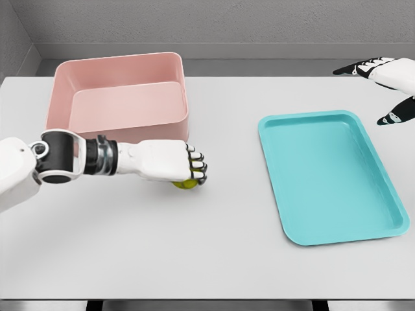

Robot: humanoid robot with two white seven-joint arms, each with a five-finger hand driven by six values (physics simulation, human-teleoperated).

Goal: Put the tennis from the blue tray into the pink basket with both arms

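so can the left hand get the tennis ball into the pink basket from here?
Probably yes. The left hand is curled over the tennis ball on the table just in front of the pink basket, and nothing stands between them.

A simulated test bench is shown, not a lived-in room. A plain pale grey table (214, 259) fills most of the view; behind it, bare grey walls (227, 19) meet a darker floor strip. Surfaces are rendered flat and uniform, without wear or clutter. Only trial props are laid out: a pink basket (117, 68) at the left rear and a blue tray (295, 234) at the right. White robot arms are seen entering from both sides.
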